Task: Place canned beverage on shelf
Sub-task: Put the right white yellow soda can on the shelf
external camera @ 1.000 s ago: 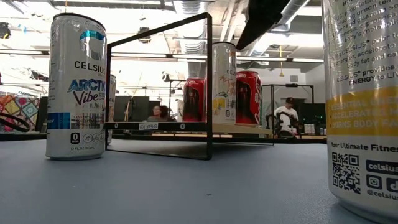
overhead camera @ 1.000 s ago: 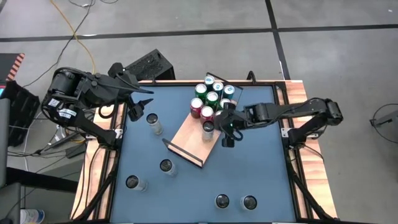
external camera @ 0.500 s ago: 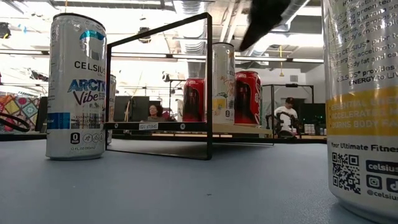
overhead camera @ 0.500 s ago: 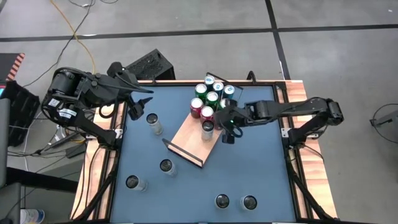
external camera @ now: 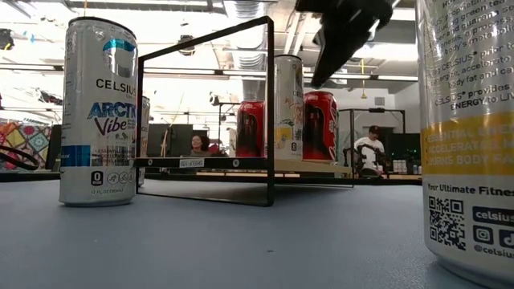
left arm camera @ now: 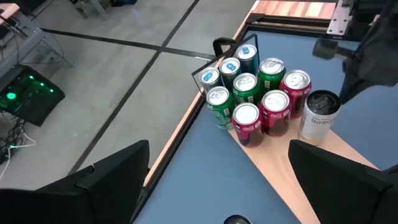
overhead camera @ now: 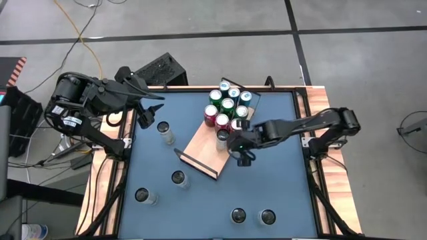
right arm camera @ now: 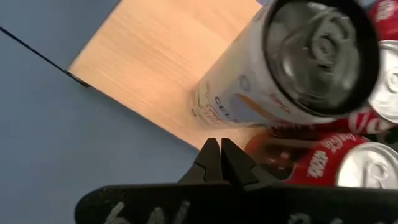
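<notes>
At the table's far left corner, the left gripper [overhead camera: 152, 109] hangs over the blue tabletop [overhead camera: 267, 180] with its fingers spread wide and nothing between them. Just to its right a loose can [overhead camera: 165, 131] stands on the blue surface, with two more cans [overhead camera: 178, 178] [overhead camera: 142, 195] nearer the front on the left.

Toward the middle, the shelf [overhead camera: 203, 143] lies at an angle on the tabletop, its thin wire rail [external camera: 205, 112] at the near end. A tall pale can [overhead camera: 223, 139] stands upright on the wood, touching the red cans [left arm camera: 273, 111] of the cluster packed at the shelf's far end, green ones [left arm camera: 244, 87] behind.

Right of that can, the right gripper [overhead camera: 243, 155] hovers just off the shelf's edge, fingertips [right arm camera: 221, 160] pressed together and gripping nothing; the pale can [right arm camera: 280, 68] stands just beside them, clear of the tips.
</notes>
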Tool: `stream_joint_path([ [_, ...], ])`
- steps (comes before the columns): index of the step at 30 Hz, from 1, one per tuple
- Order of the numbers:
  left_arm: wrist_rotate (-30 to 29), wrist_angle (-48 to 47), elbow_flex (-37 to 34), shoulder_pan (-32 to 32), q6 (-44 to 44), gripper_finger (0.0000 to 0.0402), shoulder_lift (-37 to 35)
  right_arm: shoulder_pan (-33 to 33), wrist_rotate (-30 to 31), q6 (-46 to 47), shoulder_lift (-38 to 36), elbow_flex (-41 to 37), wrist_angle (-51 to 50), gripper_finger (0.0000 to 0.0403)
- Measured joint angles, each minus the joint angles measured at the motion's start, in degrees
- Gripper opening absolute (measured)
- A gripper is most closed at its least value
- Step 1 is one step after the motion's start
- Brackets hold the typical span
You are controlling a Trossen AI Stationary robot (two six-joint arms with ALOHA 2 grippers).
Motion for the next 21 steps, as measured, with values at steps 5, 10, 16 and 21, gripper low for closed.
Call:
stream_joint_path([
  [5,0.0,0.0,0.0,0.0,-0.4,0.0371,0.0,-0.7,-0.1,-2.8,2.2,0.0,1.1,0.0000],
  [10,0.0,0.0,0.0,0.0,-0.6,0.0371,0.0,-2.2,-1.5,-5.1,2.8,0.0,4.6,0.0000],
  [16,0.0,0.0,0.0,0.0,-0.6,0.0371,0.0,-4.7,-1.6,-6.0,2.8,0.0,5.6,0.0000],
  [21,0.0,0.0,0.0,0.0,-0.3,0.0371,0.0,-6.2,-3.7,-7.6,2.8,0.0,8.0,0.0000],
])
